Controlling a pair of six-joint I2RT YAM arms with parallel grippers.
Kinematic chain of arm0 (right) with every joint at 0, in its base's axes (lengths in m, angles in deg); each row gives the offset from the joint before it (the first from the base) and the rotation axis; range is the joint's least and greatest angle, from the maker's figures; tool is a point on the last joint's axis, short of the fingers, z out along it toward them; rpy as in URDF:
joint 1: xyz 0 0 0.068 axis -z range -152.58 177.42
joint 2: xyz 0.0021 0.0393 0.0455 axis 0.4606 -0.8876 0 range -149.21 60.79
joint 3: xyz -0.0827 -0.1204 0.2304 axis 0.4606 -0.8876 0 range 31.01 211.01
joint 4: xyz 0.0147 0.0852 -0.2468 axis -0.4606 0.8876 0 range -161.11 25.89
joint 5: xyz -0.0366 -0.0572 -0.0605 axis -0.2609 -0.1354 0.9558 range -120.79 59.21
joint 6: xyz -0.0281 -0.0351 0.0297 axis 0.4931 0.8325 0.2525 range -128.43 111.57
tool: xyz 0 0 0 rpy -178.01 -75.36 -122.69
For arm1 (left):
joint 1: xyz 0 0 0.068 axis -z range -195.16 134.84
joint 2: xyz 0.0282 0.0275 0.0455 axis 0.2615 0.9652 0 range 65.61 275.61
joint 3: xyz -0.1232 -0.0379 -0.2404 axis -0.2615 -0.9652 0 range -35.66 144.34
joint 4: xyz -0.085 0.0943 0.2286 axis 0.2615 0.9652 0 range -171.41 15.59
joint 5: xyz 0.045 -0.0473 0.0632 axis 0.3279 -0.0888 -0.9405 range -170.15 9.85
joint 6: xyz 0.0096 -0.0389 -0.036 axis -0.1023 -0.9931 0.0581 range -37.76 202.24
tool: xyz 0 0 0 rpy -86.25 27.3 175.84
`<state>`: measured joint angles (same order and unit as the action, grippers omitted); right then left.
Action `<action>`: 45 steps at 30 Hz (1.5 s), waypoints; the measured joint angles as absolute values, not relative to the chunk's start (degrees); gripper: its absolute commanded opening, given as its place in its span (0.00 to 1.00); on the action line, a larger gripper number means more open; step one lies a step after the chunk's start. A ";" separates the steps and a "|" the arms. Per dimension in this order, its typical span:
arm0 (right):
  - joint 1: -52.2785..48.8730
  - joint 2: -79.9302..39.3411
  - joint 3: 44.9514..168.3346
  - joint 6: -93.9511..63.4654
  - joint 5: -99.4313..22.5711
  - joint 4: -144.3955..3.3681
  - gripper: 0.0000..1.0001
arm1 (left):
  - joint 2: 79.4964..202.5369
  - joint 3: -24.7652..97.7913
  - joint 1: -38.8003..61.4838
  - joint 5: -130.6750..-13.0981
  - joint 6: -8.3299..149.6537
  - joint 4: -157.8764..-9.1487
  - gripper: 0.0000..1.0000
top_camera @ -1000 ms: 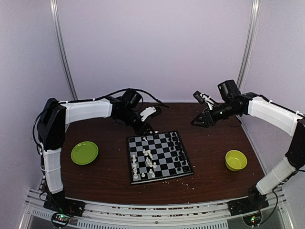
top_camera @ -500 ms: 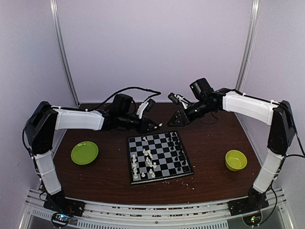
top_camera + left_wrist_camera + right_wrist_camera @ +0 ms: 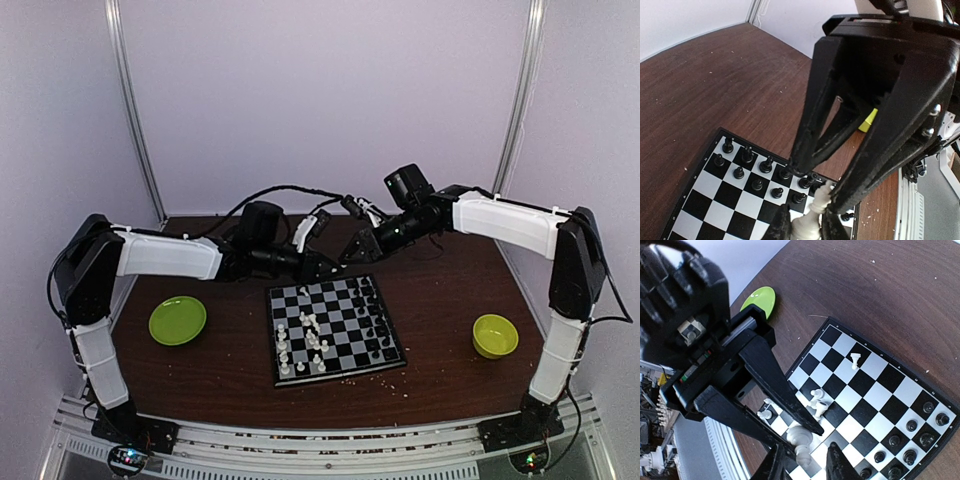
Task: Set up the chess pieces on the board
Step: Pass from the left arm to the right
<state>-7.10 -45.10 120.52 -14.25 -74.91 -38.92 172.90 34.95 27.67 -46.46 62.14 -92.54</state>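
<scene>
Jaws of left gripper (image 3: 807, 227) pinched on a white chessman (image 3: 799, 439), held in the air over the far edge of the board (image 3: 350, 348). Jaws of right gripper (image 3: 805, 462) spread wider than that piece, one finger either side; contact not clear. Brown table (image 3: 440, 300). Board lies mid-table. Green plate (image 3: 178, 320) to its left, green bowl (image 3: 495, 335) to its right. White men (image 3: 308, 332) scattered on the board's left half. Black men (image 3: 372, 318) ranked along its right edge.
</scene>
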 measured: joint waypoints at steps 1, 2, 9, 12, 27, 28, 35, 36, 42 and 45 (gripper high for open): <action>-7.10 -45.10 120.52 -14.60 -75.06 -39.14 0.26 | 172.90 34.95 27.67 -46.48 62.12 -92.54 0.17; -7.10 -45.12 120.52 -15.04 -75.50 -39.45 0.26 | 172.90 34.95 27.67 -46.50 62.14 -92.54 0.17; -7.10 -45.56 119.58 -17.88 -77.84 -42.03 0.25 | 172.87 34.60 27.67 -47.31 62.14 -93.00 0.17; -7.10 -45.62 118.73 -19.04 -78.51 -42.90 0.27 | 172.76 33.84 27.71 -48.27 62.14 -93.81 0.17; -6.92 -45.95 117.11 -22.14 -79.50 -46.29 0.20 | 172.17 32.92 27.69 -49.56 61.49 -94.84 0.16; -6.86 -45.95 117.01 -22.36 -79.58 -46.42 0.19 | 172.17 32.90 27.69 -49.60 61.38 -94.95 0.16; -6.66 -46.02 116.33 -23.89 -79.65 -47.62 0.10 | 172.11 32.20 27.71 -49.69 60.79 -96.00 0.21; -6.62 -46.06 116.22 -24.00 -79.65 -47.89 0.09 | 172.11 32.13 27.71 -49.71 60.77 -96.15 0.22; -6.66 -46.74 116.17 -23.80 -79.85 -48.43 0.08 | 172.11 31.41 27.82 -50.00 60.59 -96.89 0.35; -6.84 -47.46 116.17 -23.17 -79.76 -48.17 0.07 | 171.72 30.71 27.93 -50.30 61.09 -96.83 0.39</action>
